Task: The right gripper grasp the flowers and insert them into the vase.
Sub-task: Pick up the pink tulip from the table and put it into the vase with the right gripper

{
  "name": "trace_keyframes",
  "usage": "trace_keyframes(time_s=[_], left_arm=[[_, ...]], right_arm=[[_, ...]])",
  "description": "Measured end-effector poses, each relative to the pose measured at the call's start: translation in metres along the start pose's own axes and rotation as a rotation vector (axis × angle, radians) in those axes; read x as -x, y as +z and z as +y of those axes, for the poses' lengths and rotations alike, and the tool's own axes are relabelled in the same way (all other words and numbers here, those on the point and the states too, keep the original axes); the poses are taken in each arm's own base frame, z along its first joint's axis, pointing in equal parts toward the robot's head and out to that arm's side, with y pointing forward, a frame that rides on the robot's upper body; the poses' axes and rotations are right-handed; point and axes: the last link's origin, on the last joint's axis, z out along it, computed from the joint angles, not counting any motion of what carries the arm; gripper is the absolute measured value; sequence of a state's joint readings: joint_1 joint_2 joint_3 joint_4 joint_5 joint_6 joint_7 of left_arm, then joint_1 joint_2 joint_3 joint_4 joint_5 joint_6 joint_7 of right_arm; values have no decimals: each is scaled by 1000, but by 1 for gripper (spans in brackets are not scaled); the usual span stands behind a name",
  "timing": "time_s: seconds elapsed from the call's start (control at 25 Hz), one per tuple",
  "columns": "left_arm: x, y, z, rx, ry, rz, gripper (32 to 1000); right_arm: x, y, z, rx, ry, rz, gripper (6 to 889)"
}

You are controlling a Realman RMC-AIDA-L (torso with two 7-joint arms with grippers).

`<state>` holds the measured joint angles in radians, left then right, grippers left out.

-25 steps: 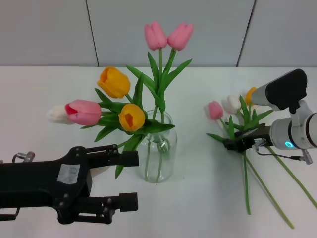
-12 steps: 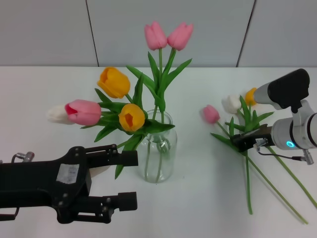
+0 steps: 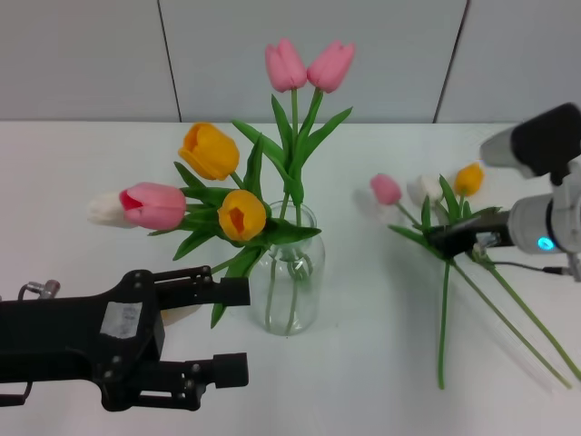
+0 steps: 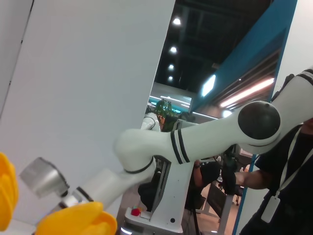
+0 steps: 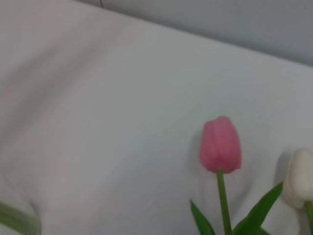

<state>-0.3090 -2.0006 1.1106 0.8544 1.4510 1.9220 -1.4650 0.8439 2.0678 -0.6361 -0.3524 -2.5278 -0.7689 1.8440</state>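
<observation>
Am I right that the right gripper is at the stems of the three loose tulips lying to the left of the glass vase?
Not quite: in the head view the loose tulips lie to the right of the vase, where the right gripper is at their stems.

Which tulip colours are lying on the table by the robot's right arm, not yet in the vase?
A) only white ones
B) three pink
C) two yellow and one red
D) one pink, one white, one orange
D: beside the right gripper, the loose flowers have one pink, one white and one orange head.
</observation>
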Motion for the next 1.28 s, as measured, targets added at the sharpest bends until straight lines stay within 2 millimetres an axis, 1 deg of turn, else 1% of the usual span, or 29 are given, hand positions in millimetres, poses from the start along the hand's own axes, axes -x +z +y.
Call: trace_keyframes(time_s=[0.16,0.36,0.44,0.64,0.8,0.84,0.92,1.08,1.2,1.28], left_arm=[[1,-1,0,-2,-2,0,837],[1,-2,1,-6,-4,-2,837],[1,-3,1,-7,-4,-3,837],[1,-4,1,-8,-5,-4,837],[1,-4,1,-8,-5,-4,837],[1,-4,1,-8,-4,-3,837],[1,-4,1,-8,-4,-3,837],[1,-3,1,-8,-4,-3,837],[1,-3,1,-8,-4,-2,837],[1,-3,1,-7,-4,-2,837]], right_arm=[[7,-16,-7,40,25,-76,26],[15,-46,-20,75,43,-236,25],[21,-60,-19,120,36,-321,24],[37,-95,-6,283,-23,-571,22],[48,-117,4,385,-94,-717,21],[53,-124,11,432,-118,-764,21],[55,-127,14,454,-129,-787,21],[71,-137,25,524,-173,-869,21],[91,-138,36,565,-213,-909,20],[107,-135,47,588,-252,-930,20]])
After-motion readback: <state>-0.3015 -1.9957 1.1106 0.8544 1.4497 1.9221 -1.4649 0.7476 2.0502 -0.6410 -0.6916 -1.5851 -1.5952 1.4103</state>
